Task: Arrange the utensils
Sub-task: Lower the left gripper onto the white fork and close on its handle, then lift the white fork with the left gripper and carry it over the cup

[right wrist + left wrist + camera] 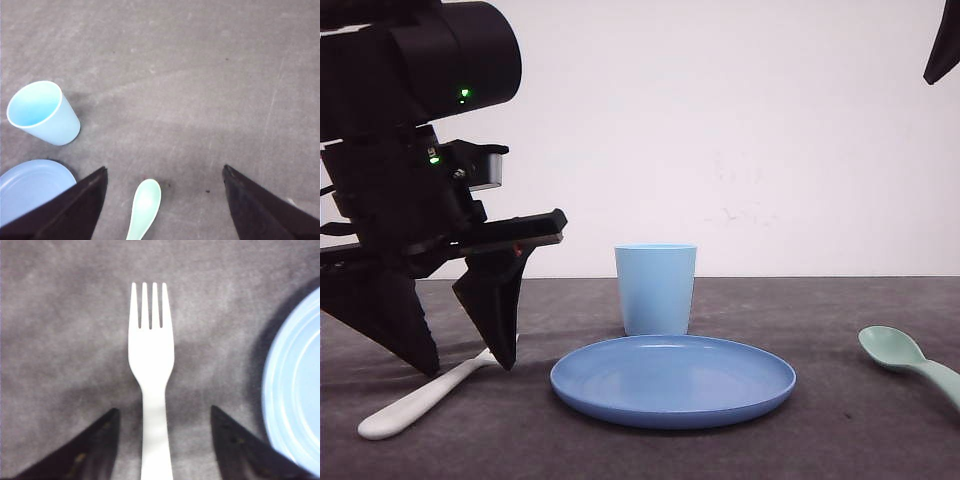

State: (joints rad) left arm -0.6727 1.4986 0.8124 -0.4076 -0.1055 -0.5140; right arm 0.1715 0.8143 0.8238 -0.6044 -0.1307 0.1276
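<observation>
Left gripper (162,432) wide open, straddling white fork (151,365)

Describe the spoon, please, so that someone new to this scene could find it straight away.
Start at the round blue plate in the middle of the grey table, with the light blue cup standing behind it. Look to the plate's right, near the table's edge of view: the spoon lies there alone. It is mint green with an oval bowl, unlike the white fork on the plate's left.

cup (656,289): light blue, upright, just behind plate | plate (673,379): round, blue, nothing on it | surface (820,440): dark grey | backdrop: plain white wall (770,130)
</observation>
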